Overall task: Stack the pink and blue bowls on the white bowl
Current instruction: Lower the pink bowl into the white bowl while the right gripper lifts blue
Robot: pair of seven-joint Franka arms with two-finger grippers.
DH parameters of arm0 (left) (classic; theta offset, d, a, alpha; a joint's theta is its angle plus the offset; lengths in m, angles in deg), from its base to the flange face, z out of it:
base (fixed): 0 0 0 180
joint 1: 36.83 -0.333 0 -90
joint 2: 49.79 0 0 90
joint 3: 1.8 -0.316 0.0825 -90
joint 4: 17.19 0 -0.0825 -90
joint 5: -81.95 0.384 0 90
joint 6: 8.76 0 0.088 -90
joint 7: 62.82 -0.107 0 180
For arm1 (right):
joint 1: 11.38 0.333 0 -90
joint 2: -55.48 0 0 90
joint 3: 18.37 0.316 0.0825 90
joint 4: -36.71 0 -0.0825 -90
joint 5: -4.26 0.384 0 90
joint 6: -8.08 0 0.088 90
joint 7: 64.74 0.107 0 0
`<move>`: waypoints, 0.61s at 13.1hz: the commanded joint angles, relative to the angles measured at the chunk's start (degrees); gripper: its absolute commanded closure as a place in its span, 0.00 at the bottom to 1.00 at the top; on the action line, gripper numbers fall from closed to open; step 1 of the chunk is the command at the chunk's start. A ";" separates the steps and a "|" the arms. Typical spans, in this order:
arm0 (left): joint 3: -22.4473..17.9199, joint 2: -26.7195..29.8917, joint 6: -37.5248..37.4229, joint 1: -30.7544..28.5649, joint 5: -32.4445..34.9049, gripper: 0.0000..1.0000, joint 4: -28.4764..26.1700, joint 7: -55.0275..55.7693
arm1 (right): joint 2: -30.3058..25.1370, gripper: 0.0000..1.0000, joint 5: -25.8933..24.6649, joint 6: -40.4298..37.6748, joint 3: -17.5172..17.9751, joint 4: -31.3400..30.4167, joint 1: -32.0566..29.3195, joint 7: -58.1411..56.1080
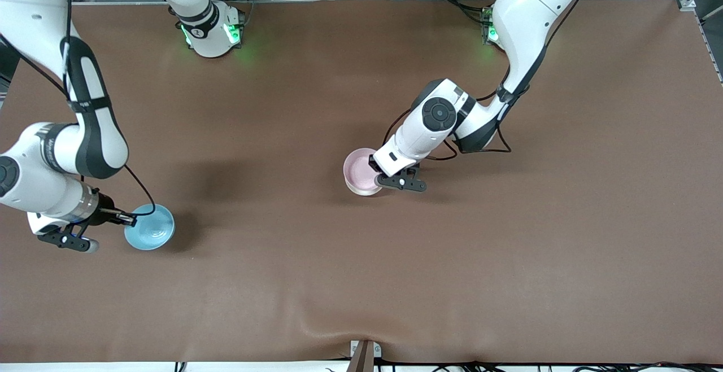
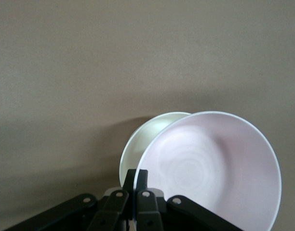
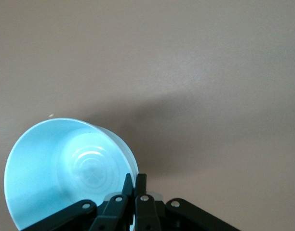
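My left gripper point(image 1: 374, 170) is shut on the rim of the pale pink bowl point(image 1: 359, 169) near the middle of the table. In the left wrist view the pink bowl point(image 2: 215, 168) tilts in the left gripper point(image 2: 136, 179), with its rim between the two fingers. The white bowl point(image 2: 138, 142) sits right under and beside it; only a sliver of the white bowl point(image 1: 364, 192) shows in the front view. I cannot tell whether the two touch. At the right arm's end, my right gripper point(image 1: 130, 219) is shut on the rim of the light blue bowl point(image 1: 151, 228). In the right wrist view the blue bowl point(image 3: 60, 168) tilts in the right gripper point(image 3: 136, 182).
A brown mat point(image 1: 508, 248) covers the whole table and has a raised crease point(image 1: 339, 327) near the front edge. A small bracket point(image 1: 364, 354) sits at that edge. The two arm bases point(image 1: 212, 33) point(image 1: 492, 27) stand along the farthest edge.
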 commanded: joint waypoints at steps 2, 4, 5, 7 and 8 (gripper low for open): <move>-0.60 -1.53 -0.96 0.82 0.10 0.00 2.71 1.52 | -5.30 1.00 0.29 -4.72 0.13 -1.36 3.70 2.71; -0.60 -0.66 -1.04 0.82 0.10 0.00 2.80 3.63 | -6.98 1.00 0.29 -6.22 0.04 -1.36 6.69 6.74; -0.60 0.04 -1.22 0.56 0.19 0.00 2.71 4.17 | -7.59 1.00 0.29 -7.44 0.13 -1.36 8.27 9.03; -0.60 2.24 -4.10 -0.06 0.10 0.00 3.06 4.35 | -8.82 1.00 0.38 -7.90 0.13 -1.45 11.52 13.85; -0.86 3.47 -6.03 -0.84 0.19 0.00 3.76 4.26 | -9.09 1.00 0.29 -7.90 0.13 -1.45 13.36 17.36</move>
